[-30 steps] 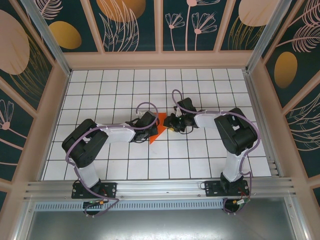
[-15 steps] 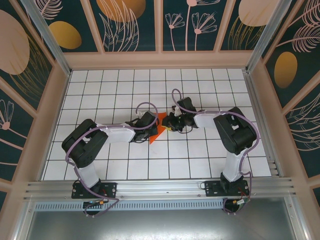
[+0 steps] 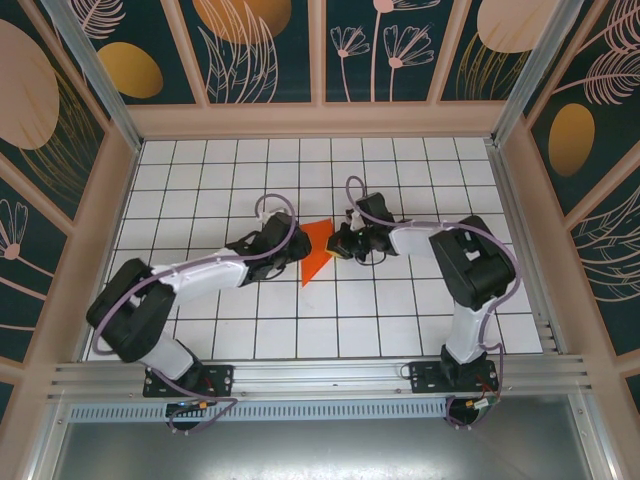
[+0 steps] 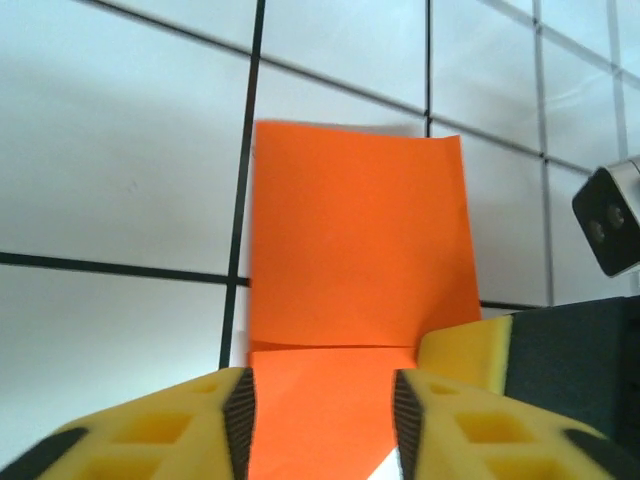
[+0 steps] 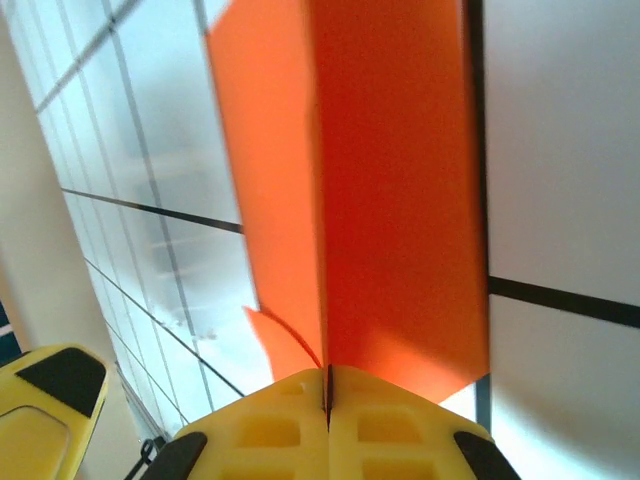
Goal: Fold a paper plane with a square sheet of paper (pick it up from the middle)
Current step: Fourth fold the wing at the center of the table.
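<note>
Top external: left claw (image 3: 291,243) sits just left of the orange sheet of paper (image 3: 318,252), mid-table (image 3: 200,190). My left wrist view shows its jaws parted, released, with the sheet's near end cut off. Right claw (image 3: 340,243) is clenched on the sheet's right edge. I can't make out the fold layers.

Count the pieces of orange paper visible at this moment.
1. A single folded orange sheet sits mid-table between the arms. The shut right tool pinches one edge, and the open left tool is at the opposite side. Nothing suggests another piece hidden underneath.
</note>
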Controlling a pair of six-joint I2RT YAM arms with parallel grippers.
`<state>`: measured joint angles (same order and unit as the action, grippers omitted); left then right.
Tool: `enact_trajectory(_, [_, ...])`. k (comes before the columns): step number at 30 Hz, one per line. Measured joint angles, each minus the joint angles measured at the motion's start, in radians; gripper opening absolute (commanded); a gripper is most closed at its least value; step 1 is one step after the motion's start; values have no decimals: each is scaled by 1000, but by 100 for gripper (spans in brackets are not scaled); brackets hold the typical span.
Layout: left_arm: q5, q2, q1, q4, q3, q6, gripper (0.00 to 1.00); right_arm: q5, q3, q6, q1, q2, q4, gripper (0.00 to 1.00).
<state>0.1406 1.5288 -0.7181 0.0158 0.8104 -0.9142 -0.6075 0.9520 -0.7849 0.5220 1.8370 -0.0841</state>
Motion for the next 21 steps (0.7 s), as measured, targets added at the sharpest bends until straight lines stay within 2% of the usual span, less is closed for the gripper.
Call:
enact_trajectory(7, [33, -216, 34, 63, -110, 58, 79, 96, 0, 12, -30, -186, 62, 0])
enact_trajectory(12, [18, -287, 34, 173, -156, 152, 94, 167, 2, -7, -27, -223, 110, 0])
enact_trajectory(14, [-8, -290, 34, 237, -182, 195, 97, 190, 2, -26, -25, -223, 129, 0])
enact_trajectory(21, [-108, -198, 22, 456, -249, 340, 95, 208, 1, -160, -23, -208, 138, 0])
